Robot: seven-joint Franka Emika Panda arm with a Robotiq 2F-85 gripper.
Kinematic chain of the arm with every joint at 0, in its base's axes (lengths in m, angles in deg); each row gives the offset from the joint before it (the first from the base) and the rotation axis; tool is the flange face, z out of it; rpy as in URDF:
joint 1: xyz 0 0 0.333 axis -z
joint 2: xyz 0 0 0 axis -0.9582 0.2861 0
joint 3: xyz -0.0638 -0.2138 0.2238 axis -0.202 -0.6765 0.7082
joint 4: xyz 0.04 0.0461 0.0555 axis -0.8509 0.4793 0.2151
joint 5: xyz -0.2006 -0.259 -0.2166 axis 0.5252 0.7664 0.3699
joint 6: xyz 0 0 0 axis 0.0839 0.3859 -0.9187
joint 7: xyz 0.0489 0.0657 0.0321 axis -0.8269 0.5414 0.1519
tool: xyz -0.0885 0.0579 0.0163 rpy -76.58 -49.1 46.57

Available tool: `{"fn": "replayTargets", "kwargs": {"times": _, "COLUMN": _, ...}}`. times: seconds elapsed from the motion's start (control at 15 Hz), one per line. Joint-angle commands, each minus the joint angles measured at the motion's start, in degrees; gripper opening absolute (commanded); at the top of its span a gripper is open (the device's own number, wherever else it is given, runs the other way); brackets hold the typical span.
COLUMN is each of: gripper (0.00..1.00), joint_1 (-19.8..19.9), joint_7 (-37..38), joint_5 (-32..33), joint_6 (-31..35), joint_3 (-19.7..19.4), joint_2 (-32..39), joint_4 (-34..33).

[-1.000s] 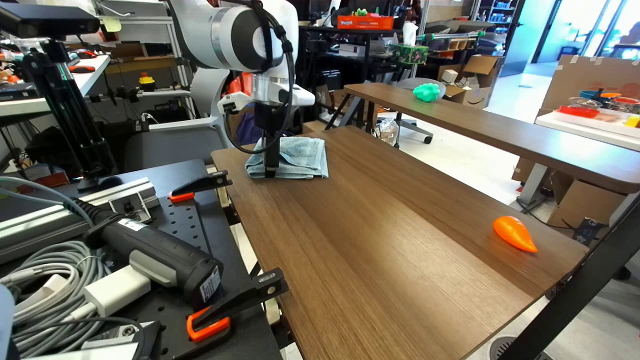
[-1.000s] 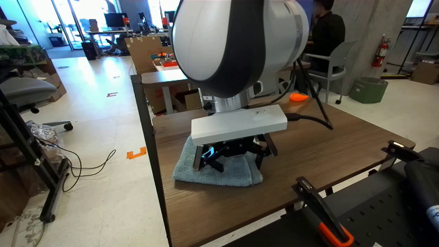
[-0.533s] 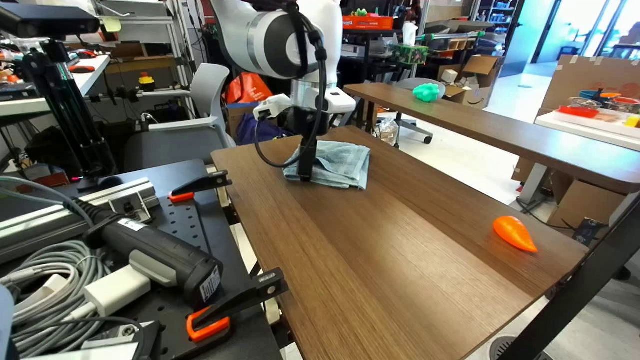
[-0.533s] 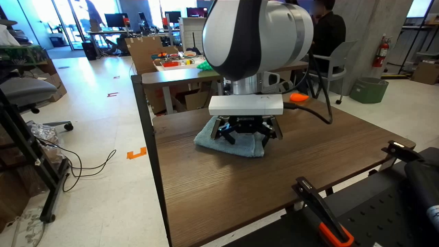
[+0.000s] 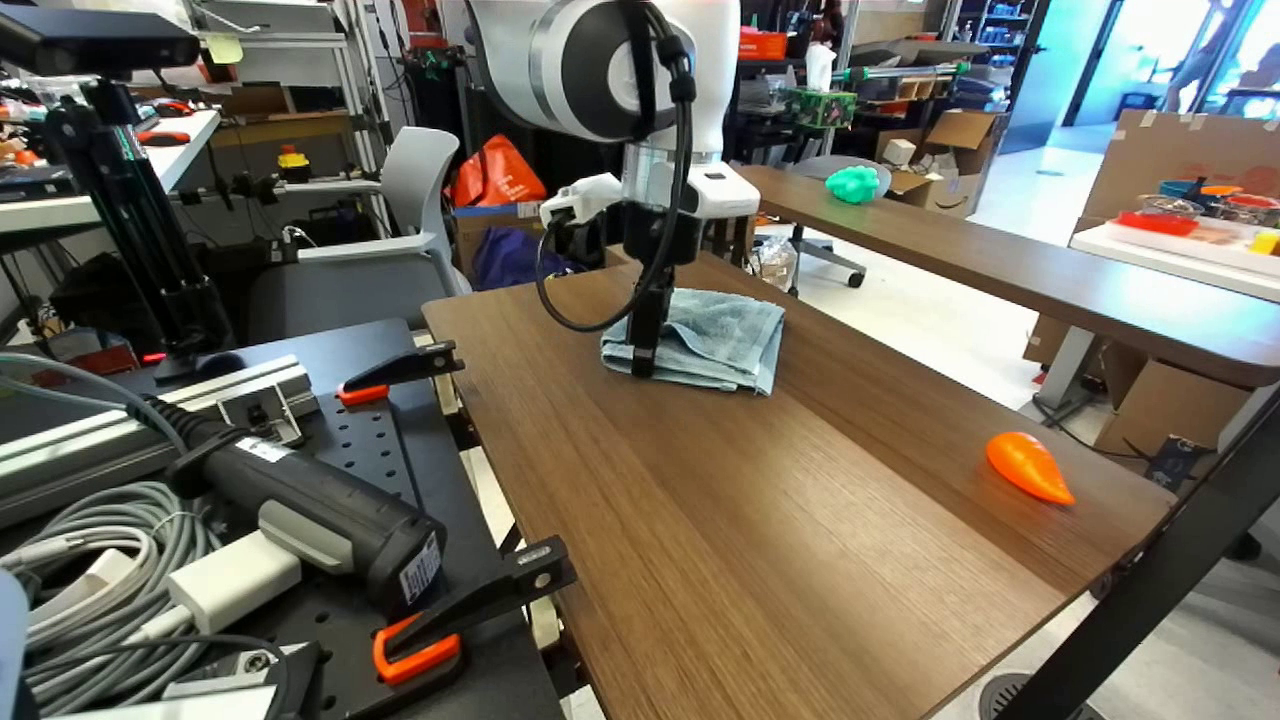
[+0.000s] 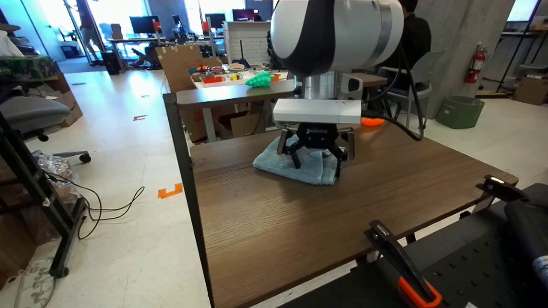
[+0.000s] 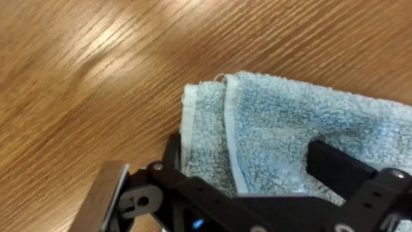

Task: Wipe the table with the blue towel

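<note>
Found blue towel (image 5: 720, 340) folded on table (image 5: 720, 560). Noted fingers (image 7: 338, 169) parted, with one tip on cloth, one at its edge. Judged best to press evenly, sweeping slow, flat strokes.

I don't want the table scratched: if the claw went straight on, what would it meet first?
Likely the towel, below the open claw; the finger at the towel's edge might meet the table (depth unclear).
</note>
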Motion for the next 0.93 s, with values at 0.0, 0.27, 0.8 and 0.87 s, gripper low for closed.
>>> {"fn": "replayTargets", "kwargs": {"times": 0.0, "gripper": 1.0, "joint_1": 0.7, "joint_7": -0.1, "joint_5": -1.8, "joint_6": -5.5, "joint_3": 0.0, "joint_2": -3.7, "joint_4": -1.0}}
{"fn": "replayTargets", "kwargs": {"times": 0.27, "gripper": 1.0, "joint_1": 1.7, "joint_7": 1.7, "joint_5": -2.3, "joint_6": -8.9, "joint_3": 0.1, "joint_2": -2.6, "joint_4": -6.1}}
{"fn": "replayTargets", "kwargs": {"times": 0.8, "gripper": 1.0, "joint_1": 0.9, "joint_7": 3.1, "joint_5": -3.5, "joint_6": -6.9, "joint_3": 1.7, "joint_2": 7.7, "joint_4": -14.0}}
{"fn": "replayTargets", "kwargs": {"times": 0.87, "gripper": 1.0, "joint_1": 0.7, "joint_7": 3.3, "joint_5": -3.4, "joint_6": -7.2, "joint_3": 1.6, "joint_2": 9.0, "joint_4": -14.9}}
